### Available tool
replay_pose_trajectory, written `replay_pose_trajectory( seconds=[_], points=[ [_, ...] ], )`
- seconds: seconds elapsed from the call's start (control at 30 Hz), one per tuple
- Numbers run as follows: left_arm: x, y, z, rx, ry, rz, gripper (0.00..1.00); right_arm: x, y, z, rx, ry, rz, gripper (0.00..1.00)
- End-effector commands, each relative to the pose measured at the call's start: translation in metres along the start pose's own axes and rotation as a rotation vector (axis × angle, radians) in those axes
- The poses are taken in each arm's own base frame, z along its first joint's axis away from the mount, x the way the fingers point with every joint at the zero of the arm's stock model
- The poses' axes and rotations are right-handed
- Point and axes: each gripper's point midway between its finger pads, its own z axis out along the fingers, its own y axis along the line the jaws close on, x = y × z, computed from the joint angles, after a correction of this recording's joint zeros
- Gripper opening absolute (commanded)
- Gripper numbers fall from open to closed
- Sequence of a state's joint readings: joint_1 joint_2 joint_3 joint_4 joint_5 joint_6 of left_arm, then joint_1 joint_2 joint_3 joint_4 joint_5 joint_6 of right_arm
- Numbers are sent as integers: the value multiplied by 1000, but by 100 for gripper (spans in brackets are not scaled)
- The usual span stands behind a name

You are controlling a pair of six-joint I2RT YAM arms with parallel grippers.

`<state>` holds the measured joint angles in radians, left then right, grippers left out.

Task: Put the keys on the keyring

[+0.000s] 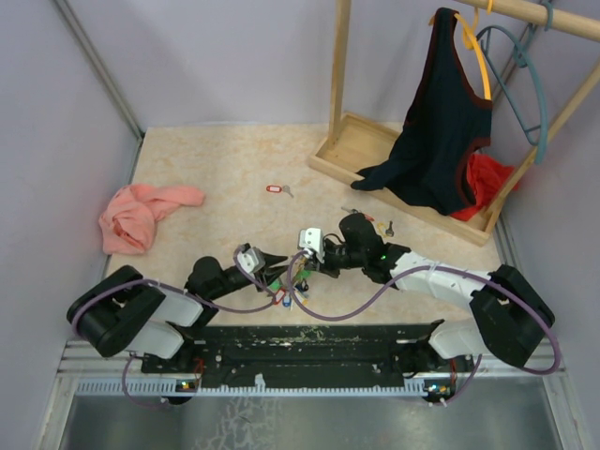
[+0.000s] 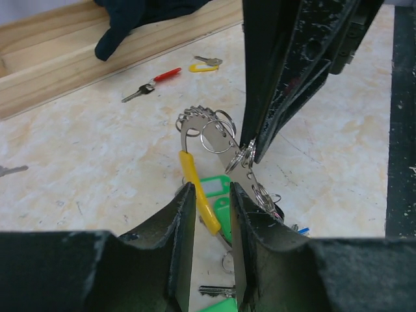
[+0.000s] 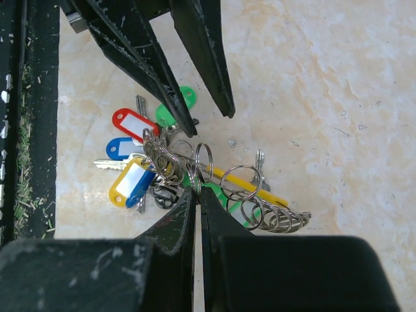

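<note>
The keyring (image 3: 276, 218) is a silvery wire loop with a yellow sleeve (image 2: 193, 179). It carries several small split rings and a bunch of keys with red (image 3: 133, 123), blue, yellow and green tags. It lies between both grippers near the front edge (image 1: 286, 281). My right gripper (image 3: 197, 190) is shut on one small split ring of the bunch. My left gripper (image 2: 212, 188) is narrowly open, its fingertips just short of the keyring. Loose keys lie further back: a red-tagged key (image 1: 274, 189), a black-headed key (image 2: 140, 91) and a yellow-tagged key (image 2: 203, 65).
A pink cloth (image 1: 141, 214) lies at the left. A wooden rack base (image 1: 356, 145) stands at the back right, with a dark top (image 1: 441, 122), a red cloth (image 1: 483, 180) and a teal hanger (image 1: 525, 84). The black base rail (image 1: 300, 342) runs along the near edge.
</note>
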<state>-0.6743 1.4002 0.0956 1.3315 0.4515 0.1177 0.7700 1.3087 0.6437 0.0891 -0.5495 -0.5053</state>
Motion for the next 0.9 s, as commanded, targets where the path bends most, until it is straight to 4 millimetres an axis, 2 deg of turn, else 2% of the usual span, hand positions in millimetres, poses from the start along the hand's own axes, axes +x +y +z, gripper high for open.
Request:
replay_pose_trajectory(
  seconds=[0.0,0.17,0.5,0.67,0.77,0.87],
  points=[
    [-16,-12,6,94,-77,70,33,-41,-7,-6,10,-123,-80,0],
    [-14,-17,15,166,-65,104,33,-42,-7,-6,9,-124,-84,0],
    [-9,-18,21,204,-43,114,31,-42,-7,-5,3,-123,-85,0],
    [-6,-21,21,225,-35,116,18,-42,-6,-5,0,-124,-87,0],
    [-8,-22,21,228,-42,121,2,-43,-6,-6,2,-126,-85,0],
    [-14,-17,18,196,-64,132,0,-41,-8,-9,28,-122,-68,0]
  ],
)
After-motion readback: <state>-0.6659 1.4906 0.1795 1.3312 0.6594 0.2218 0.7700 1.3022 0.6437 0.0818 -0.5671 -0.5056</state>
